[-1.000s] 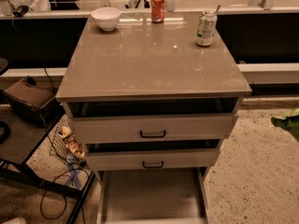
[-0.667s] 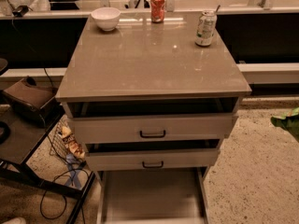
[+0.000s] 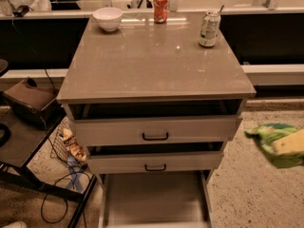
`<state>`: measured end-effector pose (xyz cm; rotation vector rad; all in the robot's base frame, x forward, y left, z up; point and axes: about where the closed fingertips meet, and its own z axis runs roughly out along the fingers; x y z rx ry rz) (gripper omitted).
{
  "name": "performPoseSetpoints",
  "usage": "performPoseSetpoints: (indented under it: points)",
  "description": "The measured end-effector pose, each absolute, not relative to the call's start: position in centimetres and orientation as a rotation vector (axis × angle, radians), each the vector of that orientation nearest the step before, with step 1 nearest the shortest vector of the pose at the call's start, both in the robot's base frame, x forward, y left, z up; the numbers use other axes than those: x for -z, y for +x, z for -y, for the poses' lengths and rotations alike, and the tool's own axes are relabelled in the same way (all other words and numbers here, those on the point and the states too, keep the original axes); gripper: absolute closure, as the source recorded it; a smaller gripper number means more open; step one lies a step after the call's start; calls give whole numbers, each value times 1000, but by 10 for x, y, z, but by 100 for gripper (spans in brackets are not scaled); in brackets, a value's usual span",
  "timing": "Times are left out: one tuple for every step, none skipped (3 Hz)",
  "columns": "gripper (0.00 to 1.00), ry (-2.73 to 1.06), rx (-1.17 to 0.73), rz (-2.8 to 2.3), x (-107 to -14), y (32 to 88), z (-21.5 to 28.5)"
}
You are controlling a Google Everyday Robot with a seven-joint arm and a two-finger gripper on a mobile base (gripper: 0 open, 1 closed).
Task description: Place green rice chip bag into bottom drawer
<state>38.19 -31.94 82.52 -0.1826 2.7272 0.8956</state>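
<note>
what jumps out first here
The green rice chip bag hangs at the right edge, to the right of the cabinet, with the gripper at it. At the cabinet's foot the bottom drawer stands pulled out. On top sit a white bowl, a red can and a pale can.

green bag (image 3: 268, 136), beige drawer (image 3: 154, 198), red can (image 3: 160, 7)

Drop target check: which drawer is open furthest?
Bottom drawer, floor exposed; top drawer, middle drawer barely open. Gripper with green rice chip bag at right edge.
</note>
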Motion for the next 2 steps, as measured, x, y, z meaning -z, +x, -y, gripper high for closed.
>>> performPoseSetpoints:
  points:
    - [100,-222,-956,-2770,-737,379,281]
    - [100,-254,-1070,-2865,-640,356,245]
